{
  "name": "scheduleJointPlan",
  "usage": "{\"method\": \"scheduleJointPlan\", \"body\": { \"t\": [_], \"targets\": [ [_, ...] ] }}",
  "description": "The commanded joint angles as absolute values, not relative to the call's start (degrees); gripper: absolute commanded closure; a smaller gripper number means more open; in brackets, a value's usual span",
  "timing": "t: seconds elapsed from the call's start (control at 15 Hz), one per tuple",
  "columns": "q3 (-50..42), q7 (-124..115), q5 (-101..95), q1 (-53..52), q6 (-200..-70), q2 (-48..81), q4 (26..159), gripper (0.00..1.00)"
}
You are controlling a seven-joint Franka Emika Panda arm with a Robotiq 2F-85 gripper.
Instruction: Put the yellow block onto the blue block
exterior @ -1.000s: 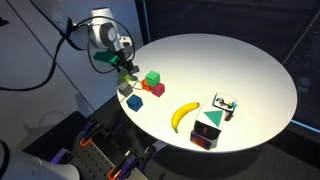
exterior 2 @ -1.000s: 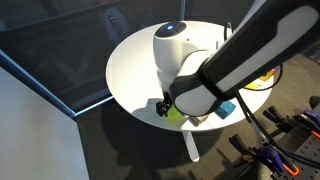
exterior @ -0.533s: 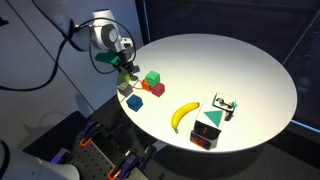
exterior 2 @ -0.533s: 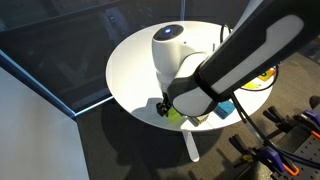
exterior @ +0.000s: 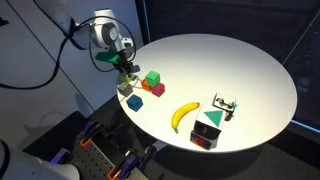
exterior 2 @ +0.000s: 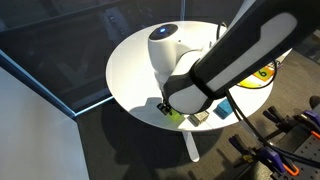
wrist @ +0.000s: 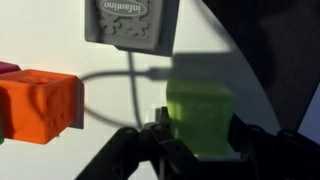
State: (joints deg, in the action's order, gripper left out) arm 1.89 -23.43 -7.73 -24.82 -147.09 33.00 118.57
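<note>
Round white surface [exterior: 235, 60]: your hand [wrist: 197, 128] is pinching the yellow block [wrist: 200, 105] at the edge by the arm. The blue block [exterior: 134, 101] sits near it along that edge.

A round white table [exterior: 235, 60] carries a scatter of toys: a green cube [exterior: 152, 77] touching a red block [exterior: 158, 89], a banana [exterior: 183, 116] near the front edge, a dark box [exterior: 208, 131] with a teal triangle, and just behind it a small white-and-black object [exterior: 224, 105]. In the wrist view, a grey block [wrist: 130, 20] reads "infantino".
</note>
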Motion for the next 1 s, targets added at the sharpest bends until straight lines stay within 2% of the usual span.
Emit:
{"method": "scheduleJointPlan", "body": {
  "t": [0.0,0.93],
  "targets": [
    [1.37,-24.21,-8.98,-25.35,-142.93,31.89,117.13,0.71],
    [2.39,-23.76,-8.86,-23.27,-134.34,24.95,116.89,0.71]
  ]
}}
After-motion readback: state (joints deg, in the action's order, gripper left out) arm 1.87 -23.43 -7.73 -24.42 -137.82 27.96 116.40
